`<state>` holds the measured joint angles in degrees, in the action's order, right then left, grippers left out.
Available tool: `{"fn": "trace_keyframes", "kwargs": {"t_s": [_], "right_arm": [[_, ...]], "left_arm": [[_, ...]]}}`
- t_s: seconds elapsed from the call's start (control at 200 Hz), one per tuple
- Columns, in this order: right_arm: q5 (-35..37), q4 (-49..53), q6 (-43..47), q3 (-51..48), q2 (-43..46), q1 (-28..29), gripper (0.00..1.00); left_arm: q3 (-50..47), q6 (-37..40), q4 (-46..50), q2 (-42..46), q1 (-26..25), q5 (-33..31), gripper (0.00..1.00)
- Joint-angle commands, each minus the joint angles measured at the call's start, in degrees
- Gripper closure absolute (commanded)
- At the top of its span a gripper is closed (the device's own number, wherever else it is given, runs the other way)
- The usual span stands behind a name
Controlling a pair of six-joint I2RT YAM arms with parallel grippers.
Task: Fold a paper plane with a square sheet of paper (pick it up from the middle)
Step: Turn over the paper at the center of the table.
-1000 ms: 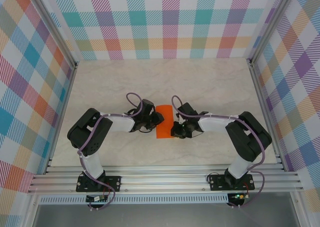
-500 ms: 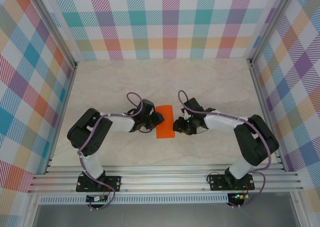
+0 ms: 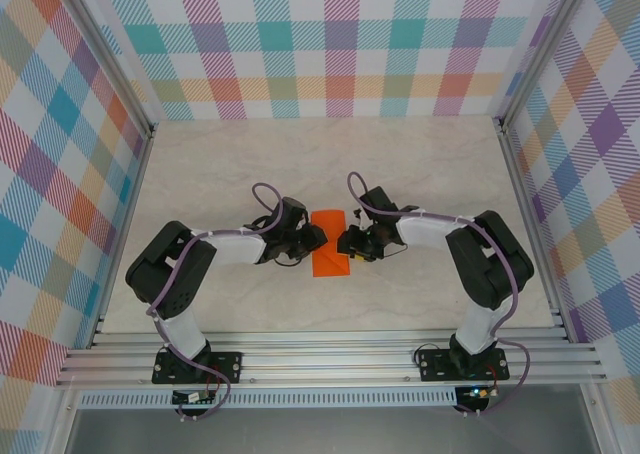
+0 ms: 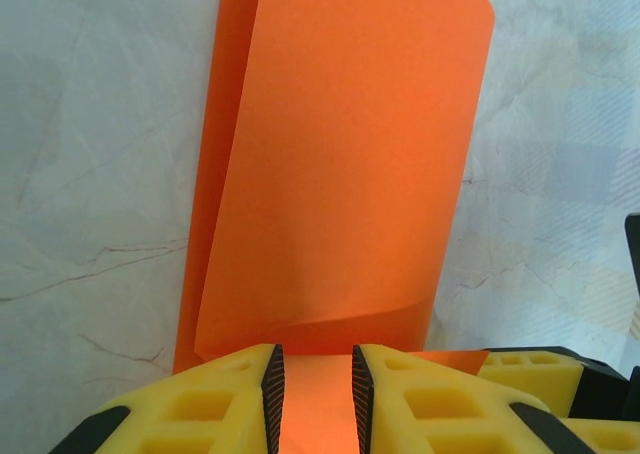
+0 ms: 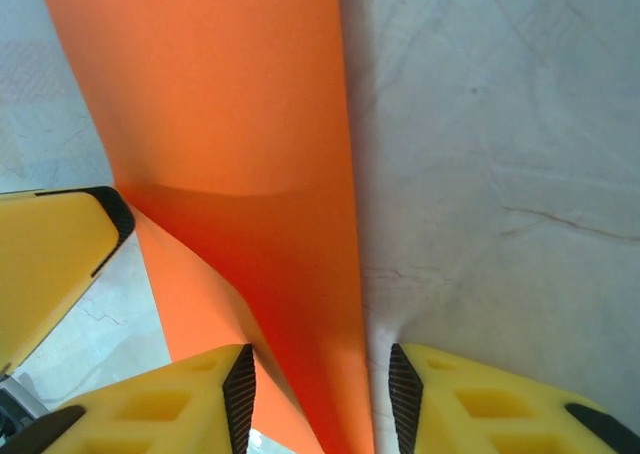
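Paper: the thin, bright orange square sheet of paper [image 3: 330, 252] lies doubled over on itself as a narrow upright rectangle.
Place: about midway between the left and right edges of the surface, somewhat nearer its near edge than its far edge.
Layers: in the left wrist view the upper layer [image 4: 340, 174] lies loosely over the lower one. A strip of the lower layer shows along the left, and the far right corner of the upper layer curls.
Fold: in the right wrist view the paper [image 5: 220, 104] bows up off the surface, with a shaded hollow beneath it.
Left gripper: the left gripper [image 3: 314, 238] is at the sheet's left edge. Its yellow fingers with black ribbed pads stand a narrow gap apart [image 4: 312, 374]. Orange paper fills that gap, and the pads are not pinched together on it.
Right gripper: the right gripper [image 3: 346, 242] is at the sheet's right edge. Its jaws are partly open [image 5: 320, 384]; the paper's edge runs into the gap, unclamped.
Surface: pale marble-patterned tabletop [image 3: 430, 174], bare around the sheet.
Surround: pastel plaid cloth walls [image 3: 340, 44] on three sides and silver aluminium rails [image 3: 330, 359] along the near edge.
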<state>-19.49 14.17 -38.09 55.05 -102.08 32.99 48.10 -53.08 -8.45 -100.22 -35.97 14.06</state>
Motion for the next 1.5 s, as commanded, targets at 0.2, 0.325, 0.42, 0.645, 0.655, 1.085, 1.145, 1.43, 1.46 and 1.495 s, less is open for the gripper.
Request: {"fn": "trace_keyframes", "kwargs": {"t_s": [0.2, 0.325, 0.42, 0.645, 0.655, 1.085, 1.145, 1.43, 1.46, 1.495], "right_arm": [[-5.2, -2.7, 1.1, 0.9, -1.4, 0.1, 0.64], [-5.6, -2.8, 1.2, 1.0, -1.6, 0.1, 0.64], [-5.5, -2.8, 1.3, 0.9, -1.3, 0.0, 0.64], [-5.2, -2.6, 2.1, 0.5, -0.8, 0.0, 0.72], [-5.2, -2.6, 2.2, 0.4, -0.9, 0.0, 0.73], [-0.6, 7.0, 9.2, 2.6, 7.1, 0.0, 0.97], [4.3, 12.0, 11.3, 3.6, 10.1, 0.0, 0.98], [42.5, 42.0, 16.9, 13.1, 16.9, 1.0, 0.97], [46.0, 44.0, 16.9, 13.8, 16.6, 1.3, 0.96], [48.7, 45.8, 16.7, 14.5, 16.2, 1.6, 0.96]], "left_arm": [[0.7, 0.9, 1.5, -0.6, -0.2, 0.6, 0.73], [1.5, 0.9, 2.1, -1.6, -0.2, 0.8, 0.73], [1.7, 0.8, 2.1, -2.0, -0.2, 0.9, 0.73], [1.3, 0.5, 2.1, -1.3, -0.2, 0.7, 0.73], [1.3, 0.6, 2.1, -1.3, -0.2, 0.7, 0.73], [-1.9, 0.2, 3.2, 8.5, -0.3, -3.8, 0.72], [-2.8, 0.4, 4.9, 11.8, -0.3, -6.4, 0.71], [-7.9, 1.4, 13.7, 27.3, -0.3, -19.8, 0.68], [-8.4, 1.3, 14.7, 28.6, -0.2, -21.3, 0.67], [-9.0, 1.4, 15.5, 30.3, -0.2, -22.9, 0.66]]}}
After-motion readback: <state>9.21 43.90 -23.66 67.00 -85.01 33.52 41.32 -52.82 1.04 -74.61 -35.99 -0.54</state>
